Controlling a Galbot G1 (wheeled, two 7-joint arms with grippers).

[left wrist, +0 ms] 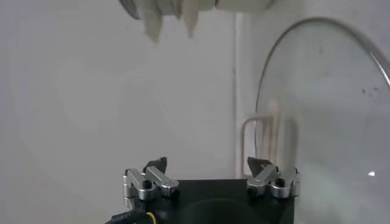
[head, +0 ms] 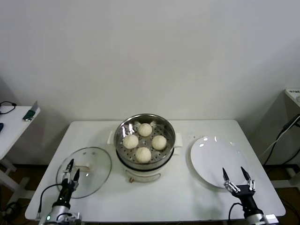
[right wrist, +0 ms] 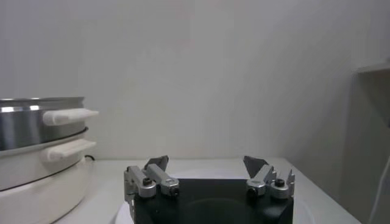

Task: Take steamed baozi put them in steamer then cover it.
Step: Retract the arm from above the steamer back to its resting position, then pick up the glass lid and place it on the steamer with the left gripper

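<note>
Four steamed baozi already sitting on the perforated tray inside the steamer, mid-table, ringed at twelve, three, six and nine o'clock around the tray's centre. Nothing left on the white plate, off at the steamer's three o'clock. Remaining step, by this layout: covering.

Glass lid lying flat on the table at the steamer's eight o'clock, close beside the base; from the head view, touching or not cannot be told. Cream handle of the lid showing near the middle of the glass.

Left gripper poised over the near part of the lid, fingers spread apart, nothing between them. Lid handle lying just to the right of the fingertips, a short reach away. In the left wrist view, lid rim curving past the open fingers.

Right gripper parked at the near edge of the plate, fingers likewise apart and empty, well off from the lid with the steamer between.

Left arm clearly the nearer one. Likely move: across onto the handle, then a carry toward two o'clock onto the steamer.
</note>
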